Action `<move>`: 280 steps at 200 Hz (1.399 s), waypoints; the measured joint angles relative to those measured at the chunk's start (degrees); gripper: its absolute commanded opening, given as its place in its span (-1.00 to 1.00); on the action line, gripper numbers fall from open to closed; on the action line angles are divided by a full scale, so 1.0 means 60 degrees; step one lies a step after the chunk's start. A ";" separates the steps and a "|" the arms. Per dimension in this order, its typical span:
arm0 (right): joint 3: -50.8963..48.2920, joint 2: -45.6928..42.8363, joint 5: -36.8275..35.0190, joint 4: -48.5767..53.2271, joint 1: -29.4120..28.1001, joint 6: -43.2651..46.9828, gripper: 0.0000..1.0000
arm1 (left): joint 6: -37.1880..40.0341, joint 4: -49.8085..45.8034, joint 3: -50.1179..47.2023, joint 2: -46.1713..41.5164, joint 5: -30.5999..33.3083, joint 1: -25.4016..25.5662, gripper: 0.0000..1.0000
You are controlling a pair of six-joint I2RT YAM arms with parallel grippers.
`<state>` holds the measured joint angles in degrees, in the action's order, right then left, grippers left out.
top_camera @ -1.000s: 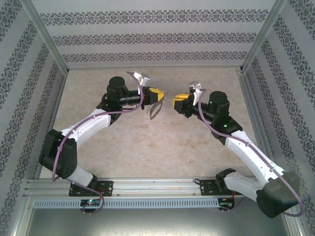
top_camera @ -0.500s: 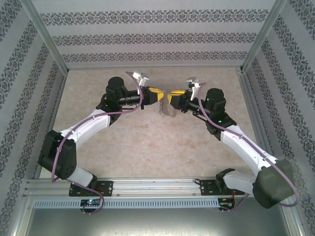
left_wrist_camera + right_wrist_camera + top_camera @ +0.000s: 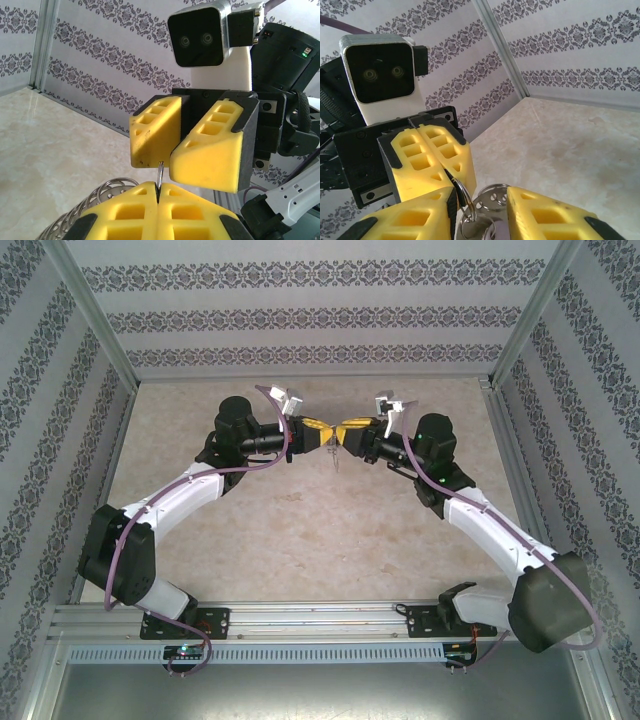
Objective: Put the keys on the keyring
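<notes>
Left gripper point(image 3: 157, 194) clamped tight on the keyring point(image 3: 158, 176), aloft over the table point(image 3: 300, 540). Right gripper point(image 3: 481, 220) jaws apart around the ring. We think the key point(image 3: 487, 229) sits between them, but can't tell if it's gripped.

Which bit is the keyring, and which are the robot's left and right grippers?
left gripper point(image 3: 157, 192), left wrist view, seam between its fingertips.
keyring point(image 3: 159, 176), left wrist view, thin wire just above that seam.
right gripper point(image 3: 345, 432), top view, between its yellow fingertips.

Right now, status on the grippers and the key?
Left gripper shut on ring. Right gripper open around key, tip to tip with left. Nothing seen blocking.
</notes>
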<state>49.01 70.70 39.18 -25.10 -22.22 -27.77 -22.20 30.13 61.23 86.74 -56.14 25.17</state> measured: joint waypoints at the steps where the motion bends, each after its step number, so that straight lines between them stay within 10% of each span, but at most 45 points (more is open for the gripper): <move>1: 0.0000 0.0000 0.0011 -0.0007 0.0000 -0.0018 -0.45 | 0.0000 0.0000 0.0000 0.0000 0.0000 0.0000 -1.00; 166: 0.0004 0.0138 0.0557 -0.0215 0.0000 -0.0117 -1.00 | -0.0135 0.0073 0.0000 0.0000 -0.0018 -0.0007 -1.00; 214: 0.0535 0.0066 0.0506 0.1082 0.0062 0.0721 -1.00 | 0.0226 -0.0120 -0.0015 -0.0142 0.0266 -0.0007 -0.28; 280: 0.2259 -0.0295 -0.0397 0.5111 0.0055 0.3708 -1.00 | 0.1060 -0.1093 0.0033 -0.0688 0.0408 -0.0025 0.09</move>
<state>62.57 68.93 36.80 5.56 -21.89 -5.52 -15.84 23.57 61.43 82.61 -53.69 25.02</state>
